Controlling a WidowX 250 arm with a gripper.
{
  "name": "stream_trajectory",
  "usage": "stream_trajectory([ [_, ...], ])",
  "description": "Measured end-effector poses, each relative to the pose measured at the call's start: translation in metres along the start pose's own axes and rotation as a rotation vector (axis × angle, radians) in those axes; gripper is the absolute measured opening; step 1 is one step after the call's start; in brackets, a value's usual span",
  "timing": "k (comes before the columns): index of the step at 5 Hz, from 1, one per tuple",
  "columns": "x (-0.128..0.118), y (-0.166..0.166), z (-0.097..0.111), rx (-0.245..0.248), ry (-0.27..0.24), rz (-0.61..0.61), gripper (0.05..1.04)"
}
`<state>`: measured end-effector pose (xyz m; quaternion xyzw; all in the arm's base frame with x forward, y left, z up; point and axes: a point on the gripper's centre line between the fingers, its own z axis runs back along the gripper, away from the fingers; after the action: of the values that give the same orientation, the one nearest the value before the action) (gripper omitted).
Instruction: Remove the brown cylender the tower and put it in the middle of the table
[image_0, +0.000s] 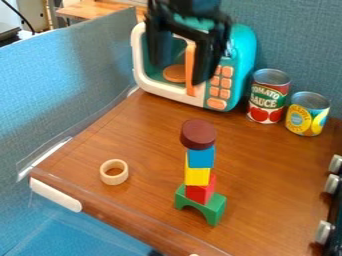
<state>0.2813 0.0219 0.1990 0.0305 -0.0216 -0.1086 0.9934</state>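
Note:
The gripper hangs open at the top of the view, in front of the toy microwave and well above the tower, with nothing between its fingers. A brown cylinder tops the tower, resting on a blue block. Under the blue block come a yellow block, then a red block, and a green arch forms the base on the wooden table.
Left of the tower lies a pale wooden ring. A teal toy microwave stands at the back, with a tomato can and a yellow-labelled can to its right. Silver knobs line the right edge.

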Motion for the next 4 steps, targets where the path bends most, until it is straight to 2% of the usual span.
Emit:
stream_trajectory([
  [1, 0.01, -0.009, -0.027, -0.01, 0.049, -0.055, 1.0],
  [3, 0.011, -0.013, -0.054, -0.04, 0.108, -0.022, 1.0],
  [4, 0.011, -0.015, -0.062, -0.053, 0.122, -0.008, 1.0],
])
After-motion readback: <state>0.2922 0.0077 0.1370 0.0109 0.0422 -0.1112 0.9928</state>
